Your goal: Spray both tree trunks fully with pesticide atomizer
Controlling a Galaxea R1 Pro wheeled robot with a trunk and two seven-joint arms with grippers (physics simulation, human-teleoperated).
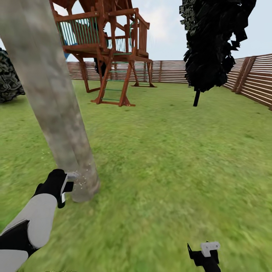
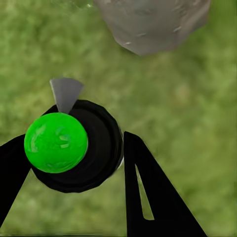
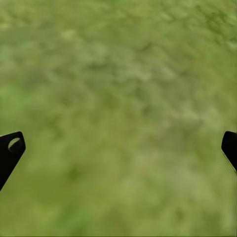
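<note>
Our left claw (image 1: pixel 65 187) pinches the pesticide atomizer (image 2: pixel 74 148), nozzle aimed at the base of the tree trunk (image 1: pixel 56 109) just beside it; pesticide (image 1: pixel 84 177) specks show there. Trunk rises tall above. Right claw (image 3: pixel 118 148) spread, well apart.

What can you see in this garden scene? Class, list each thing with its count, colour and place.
Tree trunk: one, pale grey-brown, near left.
Spray specks: a few, whitish, at the trunk's base.
Sprayer: one, black with a green top, between the left gripper's fingers.
Play tower: one, reddish-brown wood, behind the trunk.
Dark tree: one, black, far right.
Bush: one, dark, left edge.
Fence: one, brown slats, back and right.
Lawn: green, all around.
Left gripper: black, by the trunk's base.
Right gripper: black, bottom right, fingers wide apart.
</note>
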